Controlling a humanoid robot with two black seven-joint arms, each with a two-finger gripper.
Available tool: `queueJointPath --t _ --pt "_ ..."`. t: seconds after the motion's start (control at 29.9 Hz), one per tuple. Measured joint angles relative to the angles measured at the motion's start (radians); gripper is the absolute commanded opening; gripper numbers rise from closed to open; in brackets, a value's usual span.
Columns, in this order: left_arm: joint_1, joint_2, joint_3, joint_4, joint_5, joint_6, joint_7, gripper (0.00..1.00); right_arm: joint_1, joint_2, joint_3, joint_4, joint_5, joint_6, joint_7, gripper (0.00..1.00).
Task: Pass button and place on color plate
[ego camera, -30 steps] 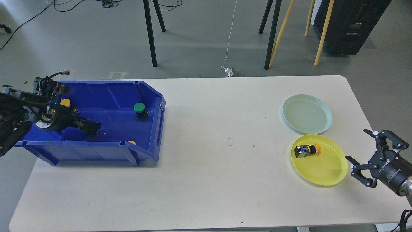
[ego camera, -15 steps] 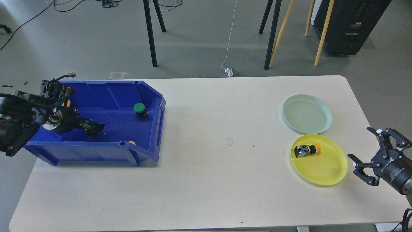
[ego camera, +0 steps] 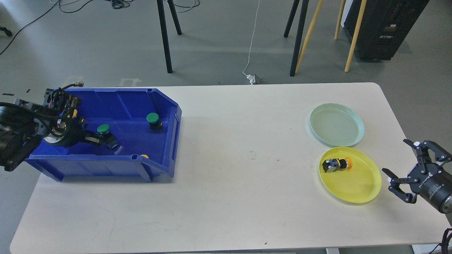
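Green button (ego camera: 103,129) newly raised in blue bin (ego camera: 123,102), left end effector (ego camera: 102,139)

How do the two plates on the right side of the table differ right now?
The yellow plate carries an orange-capped button lying on its side; the pale green plate carries nothing. The yellow plate sits nearer me, close to my open right gripper; the green one lies farther back. Both are round, shallow and about the same size.

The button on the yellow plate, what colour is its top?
Orange, on the button in the head view.
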Motion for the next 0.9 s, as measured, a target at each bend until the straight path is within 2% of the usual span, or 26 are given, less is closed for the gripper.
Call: queueJointPath --t 0.07,0.13,0.17,0.2,0.23,0.27,0.37,0.9 --pt "-0.001 0.0 0.0 0.0 -0.001 0.0 0.0 0.06 0.0 0.0 0.0 -0.001 0.0 0.0 0.0 1.0" --pt "-0.001 0.001 0.001 0.001 -0.002 0.0 0.0 0.15 0.0 0.0 0.0 -0.001 0.0 0.0 0.0 1.0" --pt "0.0 0.002 0.001 0.002 -0.003 0.0 0.0 0.28 0.0 0.0 0.0 -0.001 0.0 0.0 0.0 1.0" --pt "0.002 0.002 0.001 0.003 -0.003 0.0 0.0 0.5 0.0 0.0 0.0 -0.001 0.0 0.0 0.0 1.0" --pt "0.004 0.002 0.002 0.004 -0.003 0.0 0.0 0.67 0.0 0.0 0.0 -0.001 0.0 0.0 0.0 1.0" --pt "0.004 0.002 0.002 0.004 -0.003 0.0 0.0 0.75 0.0 0.0 0.0 -0.001 0.0 0.0 0.0 1.0" --pt "0.001 0.001 -0.001 0.004 -0.007 0.0 0.0 0.85 0.0 0.0 0.0 -0.001 0.0 0.0 0.0 1.0" --pt "-0.02 -0.008 -0.009 -0.003 -0.053 0.0 0.0 0.89 -0.005 0.0 0.0 -0.001 0.0 0.0 0.0 1.0"
